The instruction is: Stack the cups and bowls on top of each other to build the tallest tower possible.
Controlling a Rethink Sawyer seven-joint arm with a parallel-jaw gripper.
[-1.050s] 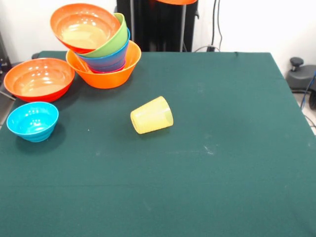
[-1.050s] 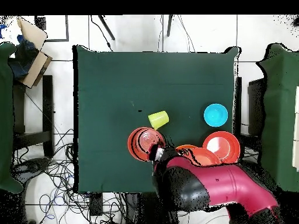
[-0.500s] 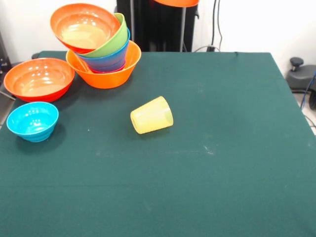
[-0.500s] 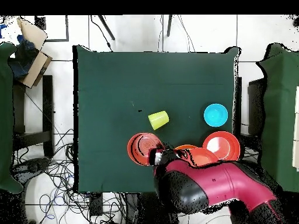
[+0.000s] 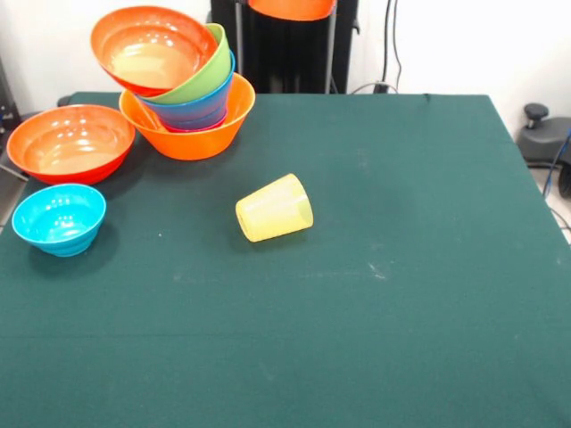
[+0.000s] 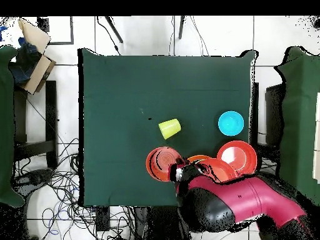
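The tower point(image 5: 186, 100) stands at the table's far left: a large light-orange bowl point(image 5: 192, 141) holds a blue bowl point(image 5: 205, 107), a lime green bowl point(image 5: 211, 69) and a tilted orange bowl point(image 5: 152, 46). The pale-yellow cup point(image 5: 274, 208) point(image 6: 169, 128) lies on its side mid-table. A red-orange bowl point(image 5: 70, 143) point(image 6: 239, 156) and a cyan bowl point(image 5: 58, 218) point(image 6: 230, 122) sit apart on the cloth. My gripper point(image 6: 178, 170) is shut on another orange bowl point(image 6: 161, 164) point(image 5: 292, 7), held in the air. In the overhead view the arm hides most of the tower.
The green cloth table point(image 5: 401, 294) spreads wide to the right of the cup. A cardboard box point(image 6: 32, 53) sits off one table corner, and cables point(image 6: 59, 178) lie on the floor beside it.
The held orange bowl has shifted sideways with the arm toward the tower, and more of its underside now shows at the front view's top edge. Nothing on the table moved.
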